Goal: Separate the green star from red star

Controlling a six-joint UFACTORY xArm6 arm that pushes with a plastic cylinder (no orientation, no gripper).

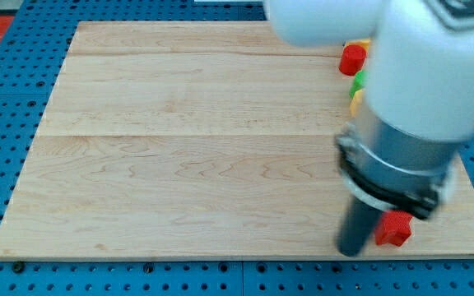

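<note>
1. My tip [350,251] rests near the board's [179,148] near right edge, touching or just left of a red block [394,229]
2. No claw fitted; rod only
3. Far right: red block [352,58], green sliver [358,80] and yellow sliver [356,100], shapes largely hidden by the arm

No legible text or markings.

The scene is being lit brightly and evenly from above, with only faint, soft shadows being cast on the wooden board [179,148]. The white arm housing [418,57] is being rendered blurred and slightly overexposed, being too close for focus, while the board's grain is being shown sharply.
</note>
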